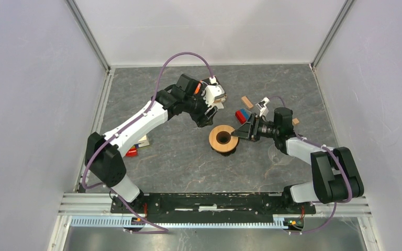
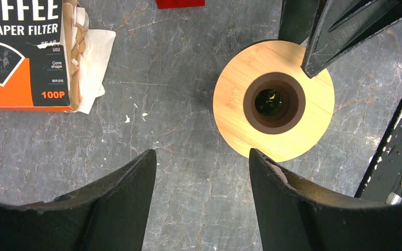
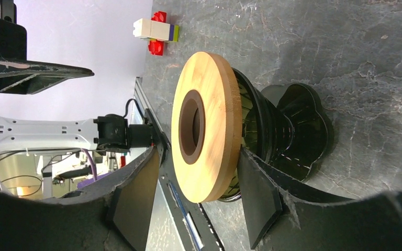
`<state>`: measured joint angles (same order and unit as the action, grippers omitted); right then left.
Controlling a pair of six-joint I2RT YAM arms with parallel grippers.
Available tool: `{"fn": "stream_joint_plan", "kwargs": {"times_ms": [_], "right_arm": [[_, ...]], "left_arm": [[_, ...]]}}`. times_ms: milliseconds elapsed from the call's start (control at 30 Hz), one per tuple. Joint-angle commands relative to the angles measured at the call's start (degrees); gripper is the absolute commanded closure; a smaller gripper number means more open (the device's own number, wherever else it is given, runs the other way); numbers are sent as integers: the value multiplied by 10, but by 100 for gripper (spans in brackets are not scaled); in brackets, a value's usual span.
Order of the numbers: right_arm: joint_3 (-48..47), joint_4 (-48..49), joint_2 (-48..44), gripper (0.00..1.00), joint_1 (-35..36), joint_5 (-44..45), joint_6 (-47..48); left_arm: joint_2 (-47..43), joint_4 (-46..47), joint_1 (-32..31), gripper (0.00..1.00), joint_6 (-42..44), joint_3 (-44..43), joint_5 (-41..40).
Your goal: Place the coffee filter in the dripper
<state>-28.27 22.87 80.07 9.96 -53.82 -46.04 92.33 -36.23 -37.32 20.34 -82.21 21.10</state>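
The dripper [image 1: 222,138] stands upright mid-table: a tan wooden ring [image 2: 235,94] with a dark centre hole on a dark ribbed body [image 3: 293,130]. My right gripper [image 3: 198,151] straddles the ring's near edge with its jaws open; one pad sits by the ring's underside, the other stands clear of its top. It shows over the dripper's right rim in the top view [image 1: 238,132]. My left gripper [image 2: 201,152] hangs open and empty just left of the dripper. A white coffee filter [image 2: 95,57] lies flat, sticking out of the orange-and-black packet [image 2: 21,52].
Coloured toy blocks [image 1: 242,115] and a small wooden block [image 1: 247,101] lie behind the dripper. More blocks [image 3: 157,31] show in the right wrist view. A red piece [image 1: 131,152] lies by the left arm. Grey walls enclose the table on three sides.
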Motion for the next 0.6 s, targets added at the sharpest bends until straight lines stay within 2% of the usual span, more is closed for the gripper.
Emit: {"fn": "stream_joint_plan", "kwargs": {"times_ms": [0, 267, 567], "right_arm": [[-30, -46, -17, 37, -10, -6, 59], [-47, -76, -25, 34, -20, -13, 92], [-78, -115, -36, 29, -24, -15, 133]], "left_arm": [[-2, 17, 1, 28, -14, -4, 14], [3, 17, 1, 27, -24, 18, 33], [-14, 33, 1, 27, 32, 62, 67]]}}
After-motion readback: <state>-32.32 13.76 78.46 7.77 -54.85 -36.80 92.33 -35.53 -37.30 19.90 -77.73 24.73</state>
